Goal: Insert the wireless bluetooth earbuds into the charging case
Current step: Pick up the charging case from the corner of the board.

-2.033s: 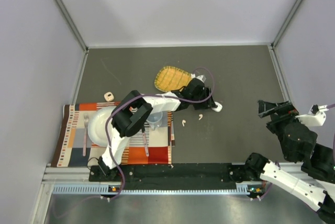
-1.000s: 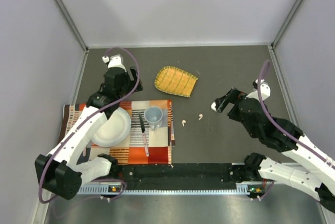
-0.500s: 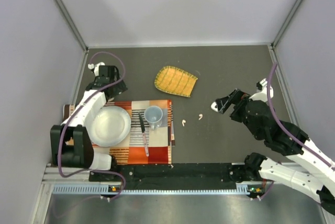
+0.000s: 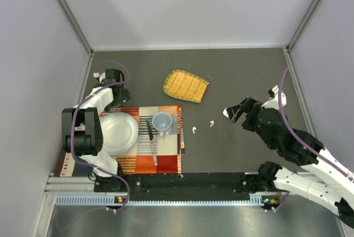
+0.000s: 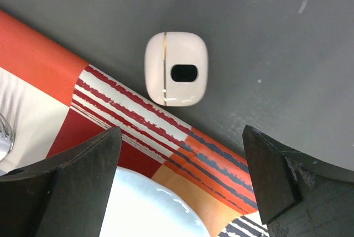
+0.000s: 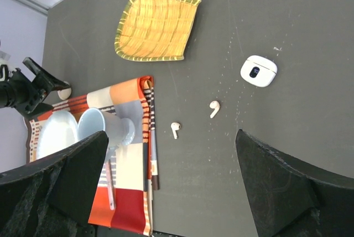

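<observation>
Dark grey table inside pale walls, two arms, the left over a striped placemat (image 4: 138,143)

Left gripper (image 4: 119,94), jaws spread and holding nothing, hangs at the placemat's far left corner over a closed white charging case (image 5: 176,68) just off the mat edge. Right of the placemat lie two earbuds (image 6: 175,129) (image 6: 214,108), apart from each other; further right sits a second case (image 6: 258,71). Right gripper (image 4: 235,112) hangs above that case, jaws wide, empty

Overhead view of whole table, left wrist close above placemat (image 5: 127,132), right wrist higher, sharing placemat
</observation>
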